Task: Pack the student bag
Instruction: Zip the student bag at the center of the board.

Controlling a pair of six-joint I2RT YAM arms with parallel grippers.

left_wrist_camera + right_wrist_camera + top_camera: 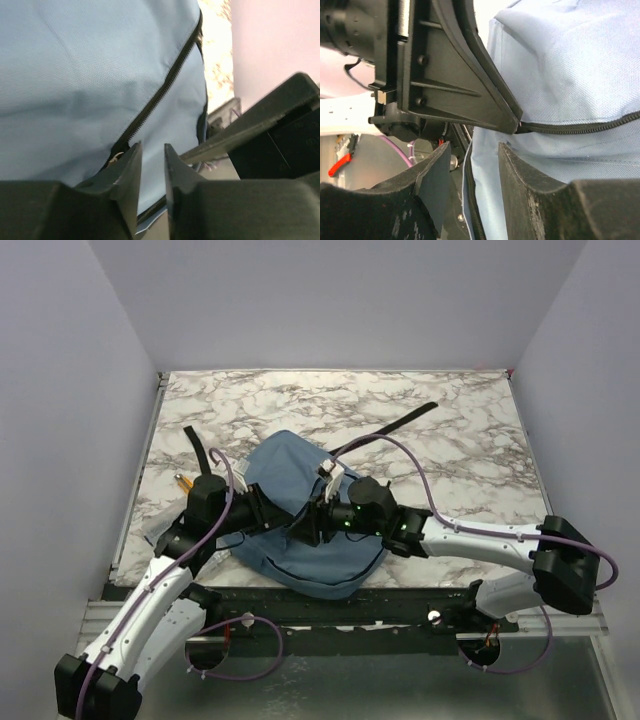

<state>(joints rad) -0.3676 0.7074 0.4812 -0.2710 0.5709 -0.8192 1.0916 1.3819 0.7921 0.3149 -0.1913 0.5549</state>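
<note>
The dusty-blue student bag [290, 475] lies flat on the marble table [450, 440], just in front of both arms. My left gripper [277, 512] is over the middle of the bag. In the left wrist view its fingers [131, 172] stand a narrow gap apart with nothing between them, over the black zip [160, 95], and a small gold zip pull [116, 157] sits just outside the left finger. My right gripper [306, 523] faces it from the right. Its fingers [520, 172] are apart, with the bag's zip-trimmed edge [482, 170] hanging between them, not pinched.
One black strap [400, 424] trails toward the far right and another [197, 448] toward the far left. A small orange-tipped object [185, 481] lies left of the left arm. The two grippers are almost touching, and the left one [450, 75] fills the top of the right wrist view.
</note>
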